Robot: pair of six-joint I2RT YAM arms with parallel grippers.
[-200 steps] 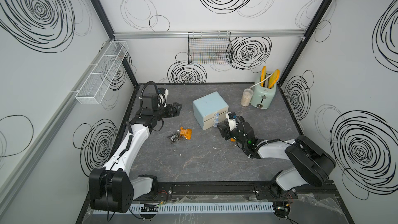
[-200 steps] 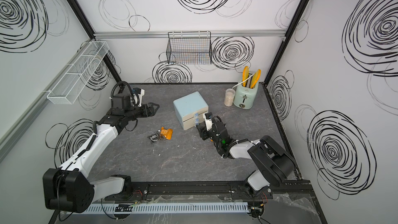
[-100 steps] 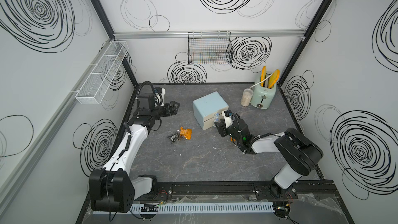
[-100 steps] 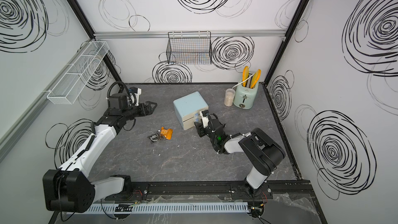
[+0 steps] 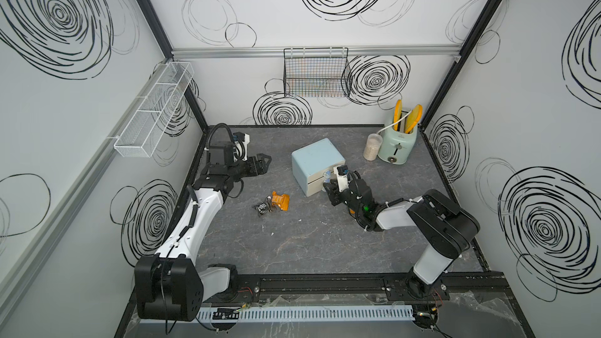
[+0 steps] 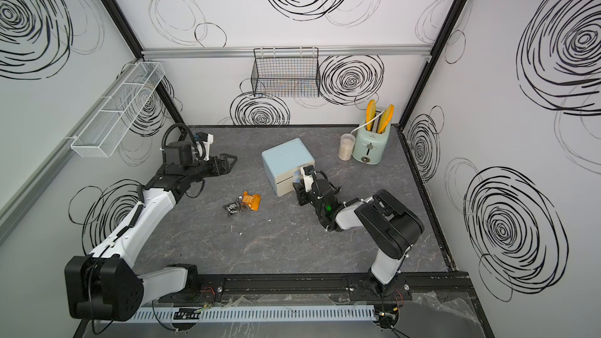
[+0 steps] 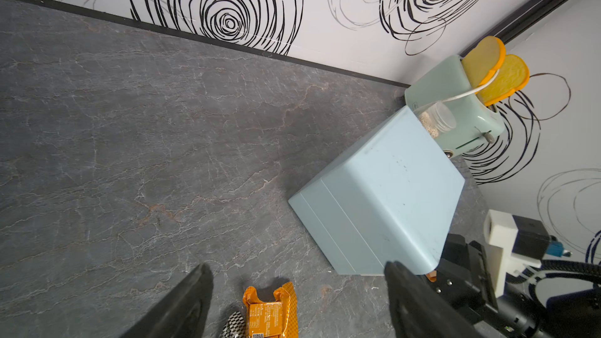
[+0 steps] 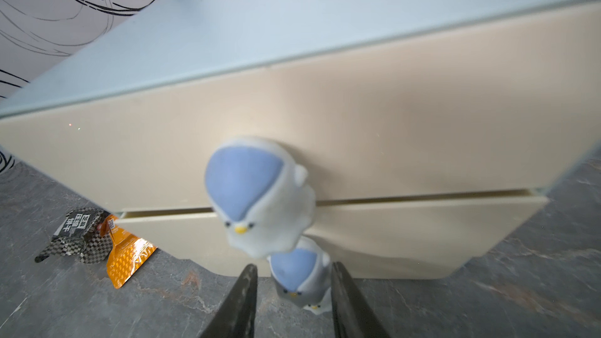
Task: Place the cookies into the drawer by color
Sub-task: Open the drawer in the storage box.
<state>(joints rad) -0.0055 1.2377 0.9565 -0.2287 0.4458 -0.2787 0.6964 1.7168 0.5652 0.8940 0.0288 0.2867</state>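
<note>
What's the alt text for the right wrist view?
The right gripper straddles the blue knob of the lower drawer, with a gap on one side. A black packet and an orange packet lie on the table nearby.

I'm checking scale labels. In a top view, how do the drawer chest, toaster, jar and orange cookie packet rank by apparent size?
Largest to smallest:
1. drawer chest
2. toaster
3. jar and orange cookie packet: these look about alike, so they are not ranked against each other.

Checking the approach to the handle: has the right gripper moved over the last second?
Yes. The right gripper has advanced toward the drawer front; its jaws now flank the lower knob.
</note>
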